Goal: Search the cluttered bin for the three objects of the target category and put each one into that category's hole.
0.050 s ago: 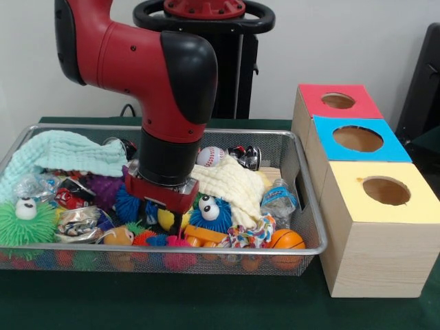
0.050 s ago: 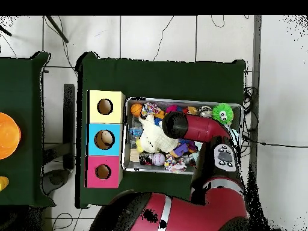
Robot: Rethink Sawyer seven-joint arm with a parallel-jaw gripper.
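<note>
A wire mesh bin holds a pile of toys and cloths. My gripper is lowered into the pile near the bin's front, just above a yellow ball and beside a blue fuzzy toy with eyes. Its tips are buried among the toys. A baseball lies behind a cream cloth, and a small basketball sits in the front right corner. From overhead, the arm covers the bin's middle and hides the gripper.
Three wooden boxes with round holes stand right of the bin: red, blue, yellow. A mint cloth, a green spiky ball, a water bottle and a rope toy also lie in the bin.
</note>
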